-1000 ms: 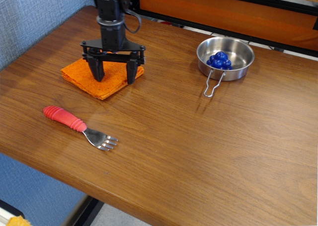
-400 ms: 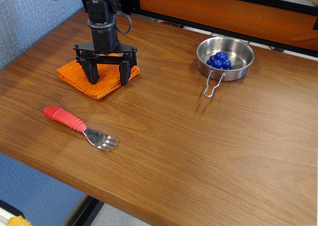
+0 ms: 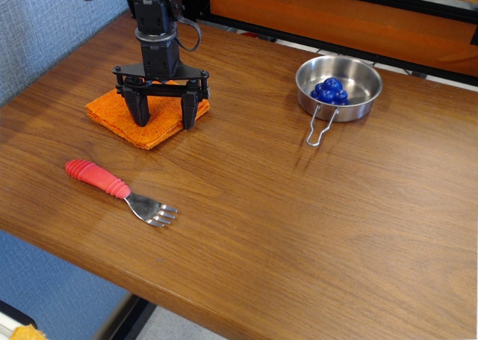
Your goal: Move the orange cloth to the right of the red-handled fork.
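The orange cloth (image 3: 142,117) lies flat and folded on the wooden table at the back left. My black gripper (image 3: 163,119) stands upright over it, jaws wide open, fingertips down on or just above the cloth's near part, one near its middle and one at its right edge. The red-handled fork (image 3: 119,190) lies on the table nearer the front left, red handle pointing left, silver tines pointing right. The cloth is behind the fork, apart from it.
A small steel pan (image 3: 356,99) with a wire handle stands at the back right and holds a cluster of blue balls (image 3: 329,90). A blue fabric wall runs along the left. The table's front edge (image 3: 224,321) is close to the fork.
The cloth and my gripper have shifted a little to the left compared with one second ago. Since 0.4 s ago almost nothing moved. The fork has stayed put.
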{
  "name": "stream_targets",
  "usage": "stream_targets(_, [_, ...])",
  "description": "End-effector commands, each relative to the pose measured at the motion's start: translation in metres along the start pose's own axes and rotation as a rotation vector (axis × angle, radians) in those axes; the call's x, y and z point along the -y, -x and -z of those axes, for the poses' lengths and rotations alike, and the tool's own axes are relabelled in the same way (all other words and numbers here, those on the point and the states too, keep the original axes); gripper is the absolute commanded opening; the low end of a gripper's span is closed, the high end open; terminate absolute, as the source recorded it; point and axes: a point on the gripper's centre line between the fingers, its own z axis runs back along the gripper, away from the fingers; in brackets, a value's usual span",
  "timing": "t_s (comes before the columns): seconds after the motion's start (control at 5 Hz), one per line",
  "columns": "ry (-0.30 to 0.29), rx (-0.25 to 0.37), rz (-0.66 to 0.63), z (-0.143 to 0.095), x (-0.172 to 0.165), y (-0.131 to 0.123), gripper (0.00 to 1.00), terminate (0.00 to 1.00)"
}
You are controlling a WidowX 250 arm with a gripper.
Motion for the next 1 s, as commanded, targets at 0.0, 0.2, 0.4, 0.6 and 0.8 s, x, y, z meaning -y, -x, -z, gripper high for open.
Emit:
stream_targets(0.0, [0.051,-0.008,0.062,-0.002,0.046,0.028,1.00,0.00])
stream_targets(0.2, [0.075,-0.027,0.087,0.006,0.067,0.044,1.00,0.00])
stream_targets(0.4, [0.065,-0.046,0.111,0.008,0.086,0.061,1.00,0.00])
stream_targets(0.6, [0.089,-0.056,0.112,0.009,0.108,0.082,1.00,0.00])
stream_targets(0.8, [0.085,-0.077,0.138,0.008,0.126,0.100,1.00,0.00])
